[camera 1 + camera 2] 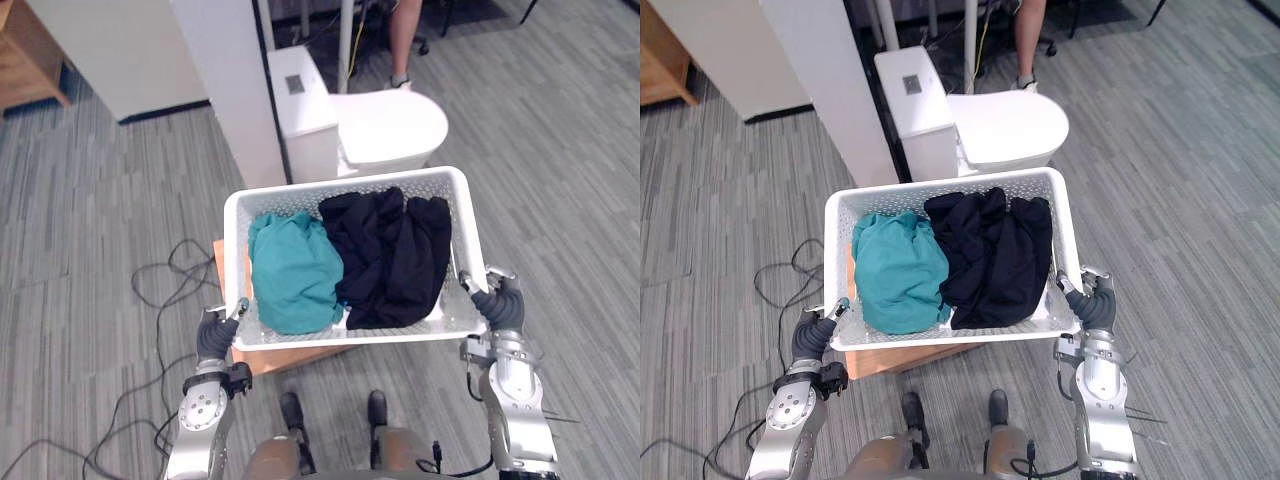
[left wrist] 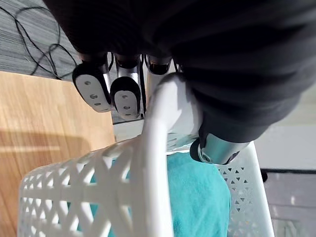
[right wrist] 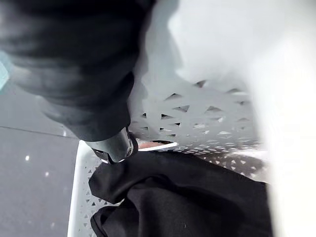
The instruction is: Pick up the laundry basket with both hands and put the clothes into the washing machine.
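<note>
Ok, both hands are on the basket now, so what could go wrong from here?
1. The left hand and right hand grip the laundry basket at its near corners, so the black clothes and teal garment lying further out could tip it forward.
2. The wooden box sits right under the basket; its base might snag there.
3. A person's leg stands ahead, beyond the white appliance.

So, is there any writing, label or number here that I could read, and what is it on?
No text here can be read.
Grey square plate on top of the white appliance: too small to tell whether it carries print.
Laundry basket, teal garment, black garment: no print visible.
</note>
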